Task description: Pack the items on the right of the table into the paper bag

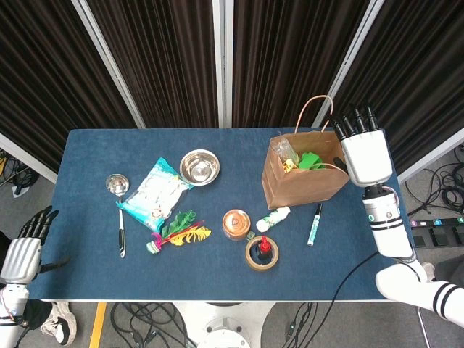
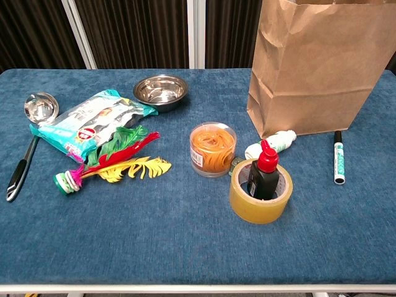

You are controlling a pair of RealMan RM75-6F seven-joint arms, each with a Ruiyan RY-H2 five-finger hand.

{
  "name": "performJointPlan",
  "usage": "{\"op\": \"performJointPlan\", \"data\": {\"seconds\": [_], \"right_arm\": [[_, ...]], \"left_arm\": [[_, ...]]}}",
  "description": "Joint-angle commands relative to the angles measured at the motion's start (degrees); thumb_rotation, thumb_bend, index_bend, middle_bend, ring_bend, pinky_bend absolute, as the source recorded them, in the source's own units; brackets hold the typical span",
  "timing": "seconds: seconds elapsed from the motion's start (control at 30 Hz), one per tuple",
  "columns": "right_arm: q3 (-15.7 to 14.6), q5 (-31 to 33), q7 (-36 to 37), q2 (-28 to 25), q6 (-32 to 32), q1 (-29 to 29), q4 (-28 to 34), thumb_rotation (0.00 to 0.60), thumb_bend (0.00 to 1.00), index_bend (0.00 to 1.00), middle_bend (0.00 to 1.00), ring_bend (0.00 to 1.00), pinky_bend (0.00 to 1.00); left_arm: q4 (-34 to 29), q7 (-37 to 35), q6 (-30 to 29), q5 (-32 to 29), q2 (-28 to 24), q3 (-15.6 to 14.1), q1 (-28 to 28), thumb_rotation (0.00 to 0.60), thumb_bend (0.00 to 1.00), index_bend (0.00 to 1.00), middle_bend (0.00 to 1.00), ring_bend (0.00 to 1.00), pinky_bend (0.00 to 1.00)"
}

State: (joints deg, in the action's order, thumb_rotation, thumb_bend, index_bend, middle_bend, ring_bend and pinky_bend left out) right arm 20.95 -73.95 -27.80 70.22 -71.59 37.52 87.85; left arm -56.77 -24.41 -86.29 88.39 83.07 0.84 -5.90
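A blue, carpet-like cloth covers the bench [image 1: 94, 268], which stands in front of dark pleated curtains split by pale metal frame bars; grey floor and loose black cables show around its edges.

The paper bag [image 1: 301, 180] stands upright toward 2 o'clock on the bench, mouth open, with a green item [image 1: 312, 160] and a clear wrapped item [image 1: 286, 154] visible inside. The right hand [image 1: 365, 148] hangs just beside the bag's right rim, back toward the head camera, its fingers [image 1: 354, 121] straight, apart and holding nothing. The left hand [image 1: 22, 250] sits off the bench's 8 o'clock corner, fingers spread, also empty.

At the bag's foot, toward 4 o'clock, lie a small white bottle [image 2: 271, 143] touching the bag's base and a green-and-white marker [image 2: 338, 164] just right of it. Nearer the front edge stands a tape roll [image 2: 260, 193] with a red-capped black bottle [image 2: 263, 170] upright inside its ring, and just left of it a clear tub of orange rubber bands [image 2: 212, 148].

On the left half, around 9 to 10 o'clock, are a steel bowl [image 2: 160, 90], a teal snack packet [image 2: 90, 122], a feathered shuttlecock [image 2: 114, 162] in green, red and yellow, and a ladle [image 2: 28, 135] with a black handle.
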Motion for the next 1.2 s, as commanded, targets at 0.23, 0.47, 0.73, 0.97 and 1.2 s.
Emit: {"op": "performJointPlan", "data": {"seconds": [0.23,0.47,0.73,0.97,1.2], "right_arm": [[3.4,-5.6,4.1,0.9,-6.7,2.2,3.0,0.600,0.00,0.18,0.23,0.09,0.05],[6.6,-10.3,3.1,0.8,-10.0,5.7,10.6,0.600,0.00,0.18,0.23,0.10,0.06],[-1.5,-18.0,-0.3,2.0,-7.2,5.7,16.9,0.600,0.00,0.19,0.24,0.14,0.11],[-11.2,-19.5,-1.1,1.7,0.5,3.7,16.3,0.600,0.00,0.24,0.27,0.19,0.14],[-14.0,-16.6,0.6,4.4,6.4,4.0,10.6,0.600,0.00,0.24,0.27,0.19,0.14]], "left_arm": [[-0.6,0.4,-0.2,0.1,-0.2,0.1,-0.1,0.600,0.17,0.10,0.12,0.02,0.15],[-1.1,0.6,-0.4,-0.1,-0.5,0.2,0.0,0.600,0.17,0.10,0.12,0.02,0.15],[-1.3,0.9,-0.3,0.0,-0.4,0.2,-0.1,0.600,0.17,0.10,0.12,0.02,0.15],[-1.2,0.5,-0.2,-0.1,-0.5,0.2,0.0,0.600,0.17,0.10,0.12,0.02,0.15],[-0.7,0.3,0.0,-0.2,-0.1,0.1,0.0,0.600,0.17,0.10,0.12,0.02,0.15]]}}
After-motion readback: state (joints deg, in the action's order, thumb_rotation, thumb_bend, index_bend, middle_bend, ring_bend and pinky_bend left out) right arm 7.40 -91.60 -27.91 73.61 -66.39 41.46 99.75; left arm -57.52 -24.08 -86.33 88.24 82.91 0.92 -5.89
